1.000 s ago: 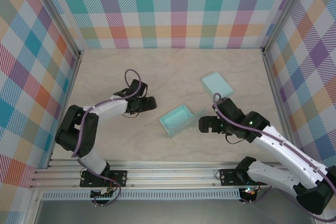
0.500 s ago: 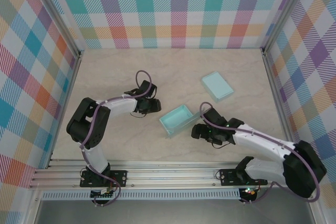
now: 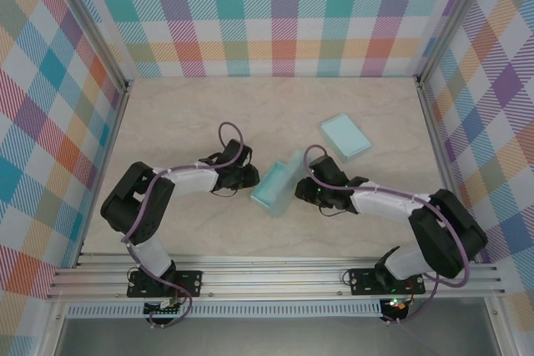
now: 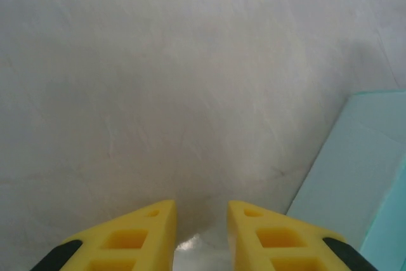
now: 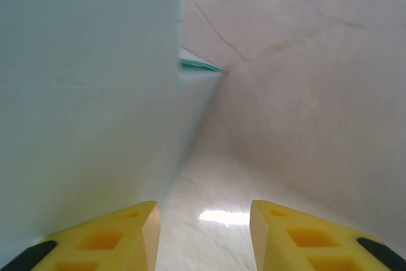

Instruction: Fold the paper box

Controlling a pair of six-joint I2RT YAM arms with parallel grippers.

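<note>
open paper box point(image 3: 279, 184) on table point(image 3: 183, 114)

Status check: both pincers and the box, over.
Left pincer mostly shut, empty, beside paper box. Right pincer open, empty, at its other side. Box flat between them, lid raised. Second teal piece lies apart, nothing blocking.

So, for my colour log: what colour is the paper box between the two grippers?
Pale teal paper box, clearest in the top external view.
</note>
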